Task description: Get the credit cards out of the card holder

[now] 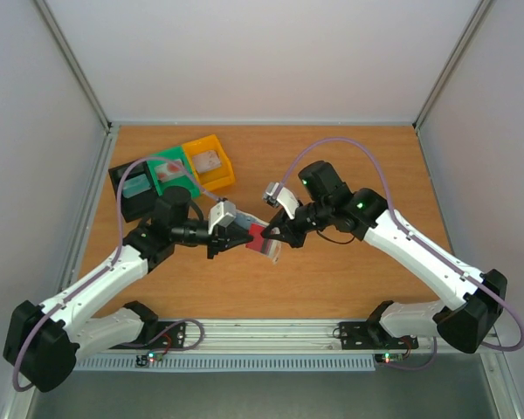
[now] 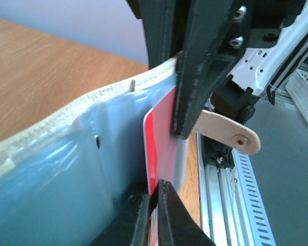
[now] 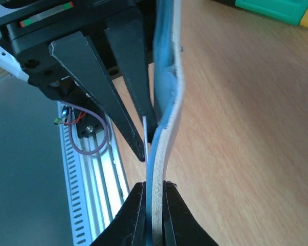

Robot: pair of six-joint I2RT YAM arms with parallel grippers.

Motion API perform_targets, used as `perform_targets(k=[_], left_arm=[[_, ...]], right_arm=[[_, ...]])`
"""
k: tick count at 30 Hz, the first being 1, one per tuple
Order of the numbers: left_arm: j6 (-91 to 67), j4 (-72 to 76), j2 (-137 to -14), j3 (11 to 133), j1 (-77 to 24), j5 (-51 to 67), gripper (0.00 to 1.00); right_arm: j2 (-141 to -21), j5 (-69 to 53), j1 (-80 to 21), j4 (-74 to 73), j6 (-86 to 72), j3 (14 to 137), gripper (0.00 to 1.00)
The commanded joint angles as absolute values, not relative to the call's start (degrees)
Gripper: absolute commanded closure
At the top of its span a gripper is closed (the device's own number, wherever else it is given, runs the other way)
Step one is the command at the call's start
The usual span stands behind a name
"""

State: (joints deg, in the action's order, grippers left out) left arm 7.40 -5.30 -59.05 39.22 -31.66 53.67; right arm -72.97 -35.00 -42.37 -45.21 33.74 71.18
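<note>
Card holder (image 2: 92, 154) 1, red card (image 2: 163, 128) 1, left pincer (image 2: 155, 188), right pincer (image 3: 155, 187).

Reddish card (image 2: 161, 138) in pale blue holder (image 2: 66, 179) (green bin (image 1: 182, 187), yellow bin (image 1: 219, 179))

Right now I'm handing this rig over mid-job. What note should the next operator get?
Left gripper: jaws shut on the edge of the red card.
Right gripper: jaws shut on the card holder, held in the air over the middle of the table.
Done: holder lifted and red card gripped, but not yet pulled free.
Left to do: draw the red card out and set it down. Then check for a second card, which I cannot make out in these views.
</note>
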Motion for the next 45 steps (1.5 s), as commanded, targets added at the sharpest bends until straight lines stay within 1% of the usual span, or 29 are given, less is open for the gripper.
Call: perform_targets(k=[1, 5, 6, 9, 10, 11, 13, 17, 20, 23, 25, 26, 30, 35, 37, 39, 41, 45], left_arm=[[8.8, -1.8, -58.0, 38.2, -31.7, 55.9, 0.99], [8.8, -2.7, -57.4, 38.1, -31.4, 55.6, 1.0], [8.3, -2.6, -57.5, 37.9, -31.3, 55.5, 1.0], [4.0, -0.7, -57.8, 37.0, -30.8, 55.4, 1.0], [2.2, 2.0, -57.9, 36.6, -30.5, 55.4, 1.0], [-0.3, 3.6, -57.9, 36.3, -30.2, 55.5, 1.0], [-2.6, 7.0, -57.7, 35.8, -29.8, 56.8, 1.0], [-0.2, 8.5, -57.3, 35.5, -29.1, 58.1, 1.0], [-1.0, 8.9, -57.4, 35.3, -28.8, 58.5, 1.0], [-1.6, 10.3, -57.3, 34.7, -28.7, 58.6, 1.0], [-1.9, 10.4, -57.3, 34.6, -28.7, 58.7, 1.0], [-1.9, 10.1, -57.3, 34.6, -28.7, 58.8, 1.0], [-1.7, 8.7, -57.3, 34.7, -28.2, 59.2, 1.0], [-1.5, 9.4, -57.4, 34.5, -27.8, 60.8, 1.0], [-0.7, 9.7, -57.2, 34.5, -27.6, 61.4, 0.91], [-0.2, 9.7, -57.4, 34.6, -27.5, 62.1, 0.87], [-0.5, 9.4, -57.7, 34.9, -27.0, 62.9, 0.85], [-0.4, 7.9, -57.7, 35.3, -26.2, 63.9, 0.85]], right_arm=[[-73.5, -37.3, -42.7, -41.0, 35.7, 73.3, 0.99], [-73.3, -37.6, -42.4, -41.3, 36.0, 72.0, 0.99], [-73.3, -38.1, -42.1, -41.1, 35.9, 71.5, 0.96], [-73.8, -40.1, -41.1, -38.7, 33.6, 69.6, 0.72], [-73.8, -40.9, -41.0, -37.3, 32.6, 68.6, 0.64], [-73.5, -41.7, -40.8, -35.8, 31.7, 67.4, 0.59], [-72.4, -43.0, -40.5, -32.3, 30.0, 64.5, 0.56], [-69.7, -46.3, -37.6, -27.0, 26.6, 59.0, 0.57], [-68.4, -47.9, -35.2, -25.8, 25.3, 56.9, 0.57], [-68.6, -48.8, -34.8, -26.0, 25.0, 56.6, 0.6], [-69.2, -49.8, -34.8, -26.1, 24.9, 56.8, 0.69], [-69.2, -50.0, -34.8, -26.1, 25.0, 56.8, 0.76], [-68.3, -50.4, -34.8, -26.3, 25.7, 56.7, 0.98], [-68.0, -50.2, -34.8, -28.5, 27.2, 57.5, 0.99], [-68.1, -50.2, -34.8, -29.9, 28.0, 58.2, 0.99], [-68.2, -50.3, -34.8, -31.3, 28.8, 58.8, 0.99], [-68.0, -50.3, -34.8, -32.2, 29.4, 59.3, 0.99], [-67.4, -49.5, -34.8, -33.5, 30.5, 59.5, 0.99]])
